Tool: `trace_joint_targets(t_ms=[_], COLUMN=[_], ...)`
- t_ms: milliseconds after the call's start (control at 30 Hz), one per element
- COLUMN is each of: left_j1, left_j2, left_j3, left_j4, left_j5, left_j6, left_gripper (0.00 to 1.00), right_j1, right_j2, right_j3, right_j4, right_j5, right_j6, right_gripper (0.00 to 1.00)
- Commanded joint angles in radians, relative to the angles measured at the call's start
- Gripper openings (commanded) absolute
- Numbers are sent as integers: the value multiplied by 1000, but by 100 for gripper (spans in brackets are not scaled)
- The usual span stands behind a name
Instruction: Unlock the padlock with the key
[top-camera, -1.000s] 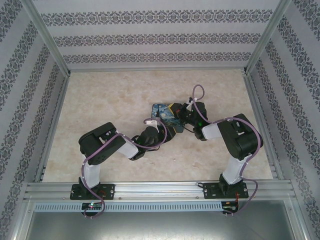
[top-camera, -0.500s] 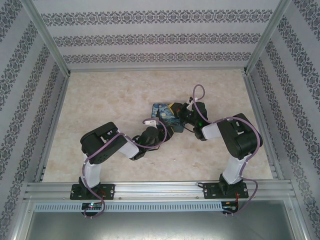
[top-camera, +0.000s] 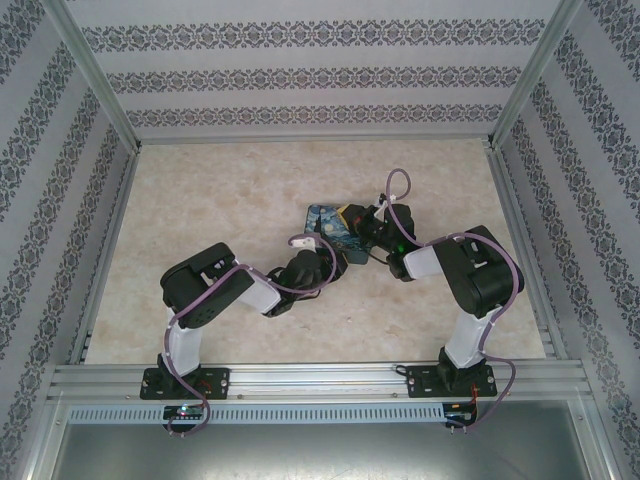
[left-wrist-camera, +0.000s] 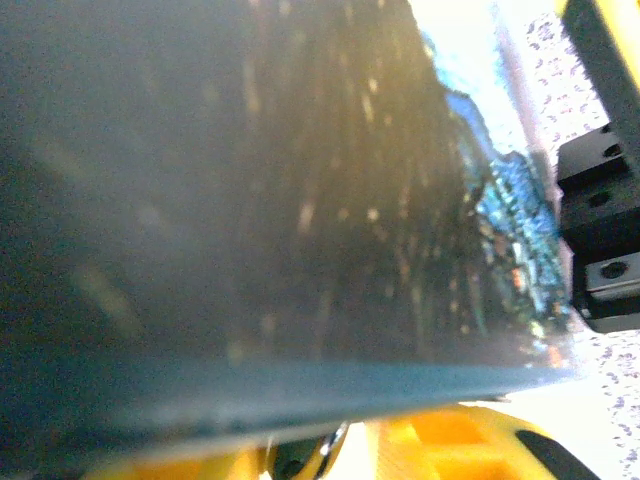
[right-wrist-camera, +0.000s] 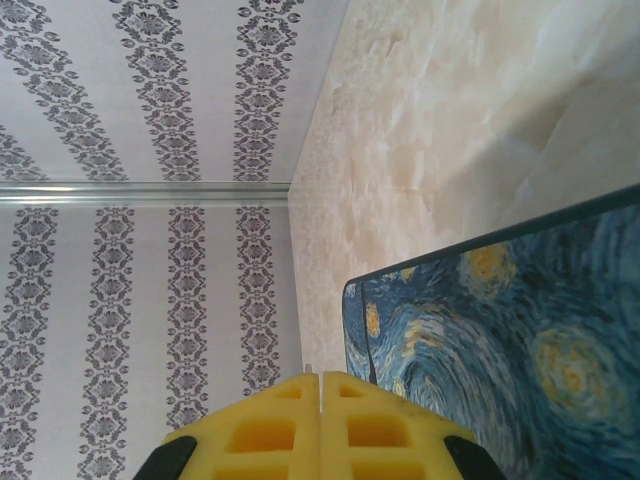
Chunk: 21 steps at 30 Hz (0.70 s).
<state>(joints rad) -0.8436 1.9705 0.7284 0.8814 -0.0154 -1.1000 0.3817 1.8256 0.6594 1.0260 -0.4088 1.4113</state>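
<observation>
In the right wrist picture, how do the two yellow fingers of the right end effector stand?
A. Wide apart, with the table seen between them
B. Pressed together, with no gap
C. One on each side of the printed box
B: in the right wrist view the yellow fingers of the right end effector meet along a thin line, and the starry-print box lies beside them.

The left arm (top-camera: 205, 290) folds up from its base, its forearm reaching toward two o'clock and ending in the left hand (top-camera: 335, 262); its jaws stand partly open, though whether they are moving cannot be told. The right arm (top-camera: 478, 280) bends over toward ten o'clock, and the right hand (top-camera: 368, 236) has its yellow fingers (right-wrist-camera: 270, 420) pressed flat together.
</observation>
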Motion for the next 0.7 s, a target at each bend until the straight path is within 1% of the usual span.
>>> trace_joint_targets(t_ms=[0,67,100,167,333,433,667], left_j1=[-3,-2,-3,-2,20,50,120], left_j2=[37,39,41,38,7,-29,-113], left_j3=[23,31,35,45,42,22,-35], left_j4=[-190,-208,-215,-237,-262,-258,-222], left_j5=[9,11,13,15,55,92,187], left_j6=[53,60,64,72,76,51,-21], left_gripper=[29,28,24,22,8,0,0], right_j1=[-4,-3,-4,-3,-7,-8,-10], right_j2=[47,49,50,53,34,-25,-255], right_j3=[-21,-20,-20,-20,-6,-12,-121], right_j4=[-60,-57,-57,-52,-52,-64,-144], right_j5=[4,4,5,4,-19,-33,-59], right_j6=[-5,-3,-3,0,0,-13,-74], right_gripper=[0,0,0,0,0,0,0])
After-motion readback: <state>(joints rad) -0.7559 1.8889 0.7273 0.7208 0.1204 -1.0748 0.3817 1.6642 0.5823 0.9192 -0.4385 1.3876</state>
